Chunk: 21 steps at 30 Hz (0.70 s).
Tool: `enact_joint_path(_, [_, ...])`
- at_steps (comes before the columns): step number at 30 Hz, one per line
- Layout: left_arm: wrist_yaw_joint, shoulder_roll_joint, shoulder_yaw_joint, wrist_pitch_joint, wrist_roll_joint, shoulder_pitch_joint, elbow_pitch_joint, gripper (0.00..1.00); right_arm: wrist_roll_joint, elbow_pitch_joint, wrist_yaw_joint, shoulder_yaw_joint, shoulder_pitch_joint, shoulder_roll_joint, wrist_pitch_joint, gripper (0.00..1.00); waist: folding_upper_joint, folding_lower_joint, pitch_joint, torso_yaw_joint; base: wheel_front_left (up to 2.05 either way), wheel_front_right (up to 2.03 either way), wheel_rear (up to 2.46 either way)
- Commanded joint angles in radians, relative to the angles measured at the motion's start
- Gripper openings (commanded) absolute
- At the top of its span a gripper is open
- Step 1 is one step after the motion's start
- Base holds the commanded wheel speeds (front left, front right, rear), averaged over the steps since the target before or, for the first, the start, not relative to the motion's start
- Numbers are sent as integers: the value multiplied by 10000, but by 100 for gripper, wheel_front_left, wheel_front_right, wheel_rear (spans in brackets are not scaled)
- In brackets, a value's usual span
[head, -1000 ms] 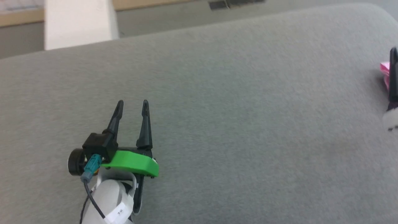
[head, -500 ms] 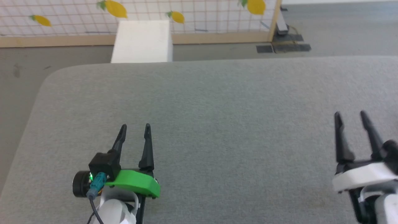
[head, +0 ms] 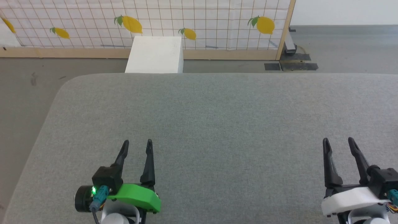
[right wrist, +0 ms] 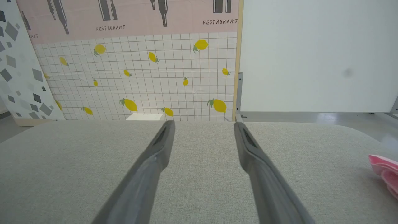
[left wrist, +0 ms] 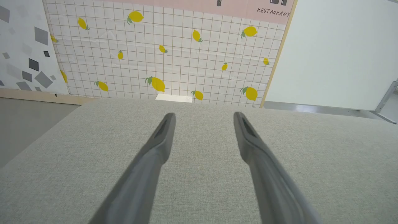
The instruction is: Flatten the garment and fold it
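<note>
The garment (right wrist: 385, 172) appears as a bit of pink fabric at the right edge of the right wrist view, lying on the grey table well to the right of my right gripper (right wrist: 203, 124); most of it is cut off by the frame. In the head view my right gripper (head: 339, 141) stands open at the lower right with nothing between its fingers. My left gripper (head: 136, 143), with its green mount, stands open at the lower left, also over bare cloth. The left wrist view shows my left gripper (left wrist: 203, 115) spread wide above the table.
The grey cloth-covered table (head: 217, 124) has a rounded far-left corner and a far edge. Beyond it stand a white box (head: 155, 54) on the floor and a lemon-patterned tiled panel (head: 155, 18) with a wooden frame. The floor lies to the left of the table.
The head camera has swung and tilted up, so the far wall has come into its view; the pink fabric has left that view. Both grippers stay open.
</note>
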Motion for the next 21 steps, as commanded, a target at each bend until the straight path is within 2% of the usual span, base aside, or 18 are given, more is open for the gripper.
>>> enact_joint_path(1, [-29,-27,3,-37,-18,204,40,100,-73,-11,-15,-24,142,37,-71,100,0,1,-42,0,0,0,0])
enact_joint_path(15, [-16,-27,-10,-37,-156,406,210,100,136,-15,-15,121,373,75,6,100,0,1,-216,45,0,0,0])
enact_joint_path(16, [-15,-27,-11,-37,-167,402,221,0,152,-22,-15,130,378,76,10,0,0,1,-222,46,0,0,0])
enact_joint_path(21, [0,0,4,12,-103,226,209,0,92,11,2,113,263,54,2,0,0,1,-223,44,0,0,0])
